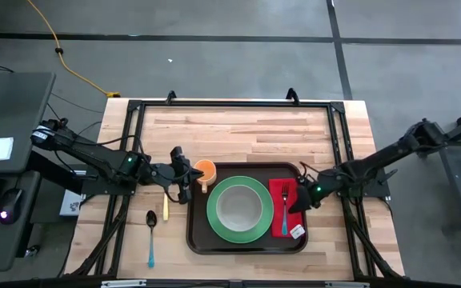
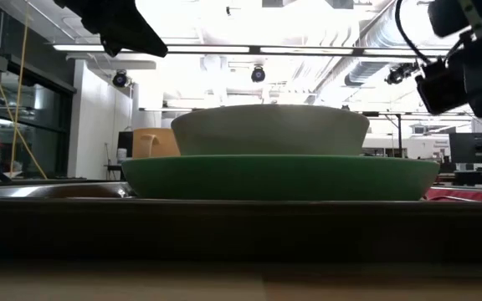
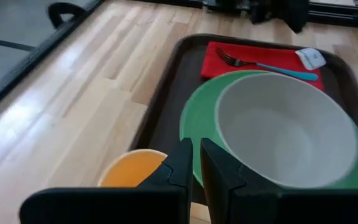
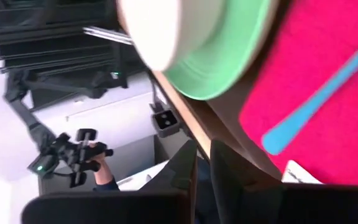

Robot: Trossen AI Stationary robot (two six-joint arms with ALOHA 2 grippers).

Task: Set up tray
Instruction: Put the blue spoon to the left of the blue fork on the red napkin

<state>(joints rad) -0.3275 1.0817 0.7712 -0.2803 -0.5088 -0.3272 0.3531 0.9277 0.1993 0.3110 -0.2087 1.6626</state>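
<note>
The dark-brown tray [image 1: 246, 166] lies in the middle of the table. On it sit a green plate [image 1: 214, 221] carrying a white bowl [image 1: 240, 208], a red napkin [image 1: 278, 190] with a blue-handled fork [image 1: 285, 211] on top, and an orange cup [image 1: 206, 170] in its far left corner. My left gripper [image 1: 187, 188] hangs slightly open over the tray's left rim, just above the cup [image 3: 126, 173]. My right gripper [image 1: 301, 198] hovers shut above the napkin's right edge [image 4: 328, 74], with nothing between its fingers.
A blue-handled spoon [image 1: 150, 237] and a yellow-handled piece [image 1: 166, 206] lie on the wood left of the tray. A small white packet [image 1: 297, 231] sits at the napkin's near end. Black frame rails [image 1: 230, 103] run along the table's edges.
</note>
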